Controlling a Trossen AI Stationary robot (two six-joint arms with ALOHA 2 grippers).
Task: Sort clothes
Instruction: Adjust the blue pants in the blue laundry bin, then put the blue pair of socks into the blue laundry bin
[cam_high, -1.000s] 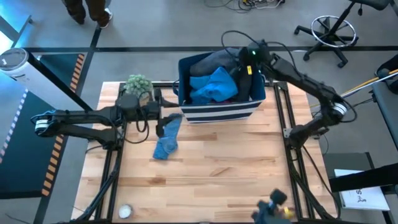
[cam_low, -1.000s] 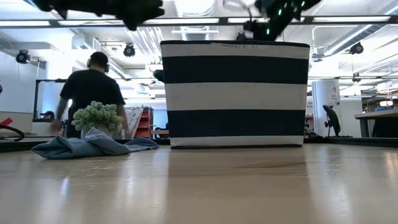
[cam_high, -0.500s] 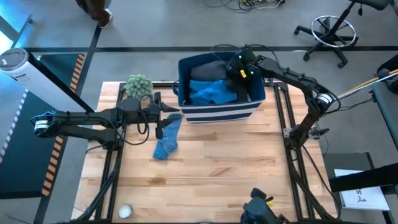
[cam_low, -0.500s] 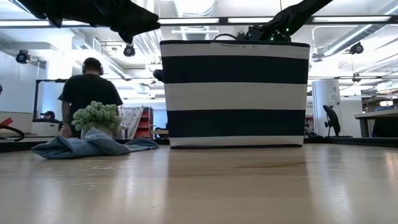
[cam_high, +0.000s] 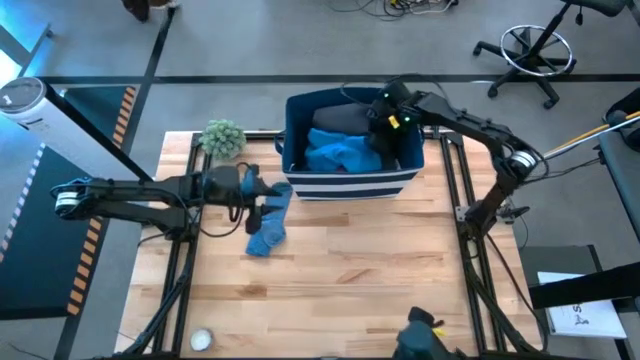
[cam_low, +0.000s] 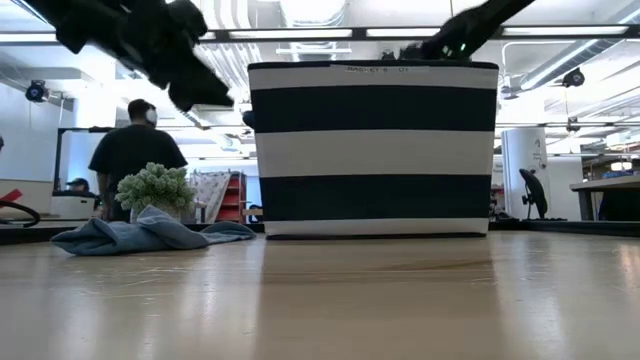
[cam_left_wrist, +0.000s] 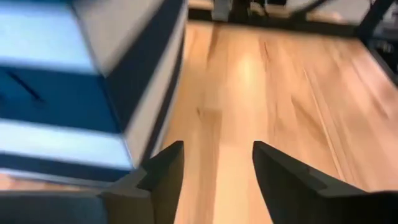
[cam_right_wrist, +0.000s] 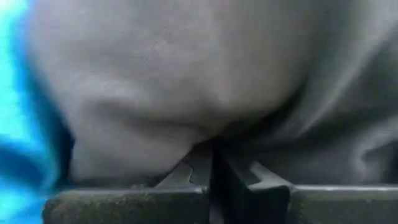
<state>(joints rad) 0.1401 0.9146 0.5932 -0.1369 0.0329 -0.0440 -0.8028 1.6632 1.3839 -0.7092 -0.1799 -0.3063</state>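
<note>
A navy bin with white stripes (cam_high: 350, 185) stands at the table's far side and holds a bright blue garment (cam_high: 338, 152) and a dark grey garment (cam_high: 338, 117). My right gripper (cam_high: 385, 125) reaches down into the bin and is shut on the grey garment (cam_right_wrist: 186, 74). A blue-grey garment (cam_high: 268, 228) lies crumpled on the table left of the bin; it also shows in the low view (cam_low: 150, 235). My left gripper (cam_high: 265, 197) hovers open above that garment's far end, its fingers (cam_left_wrist: 165, 171) empty over the bare table. My right gripper pinches a bunched fold of the grey garment (cam_right_wrist: 211, 140) between its two shut fingers. The fingers slant down into the bin from the table's right. The garment lies in the bin, its cloth puckered toward the fingertips.
A small green spiky plant (cam_high: 222, 137) stands at the far left of the table, behind the blue-grey garment. The bin's wall (cam_left_wrist: 93, 74) is close beside my left gripper. The near half of the wooden table (cam_high: 350, 290) is mostly bare. A person (cam_low: 135, 150) stands beyond the table.
My right gripper has gone down and toward the left into the bin, onto the grey garment. My left gripper has gone down and a little toward the near edge, over the blue-grey garment. The bin has shifted slightly.
</note>
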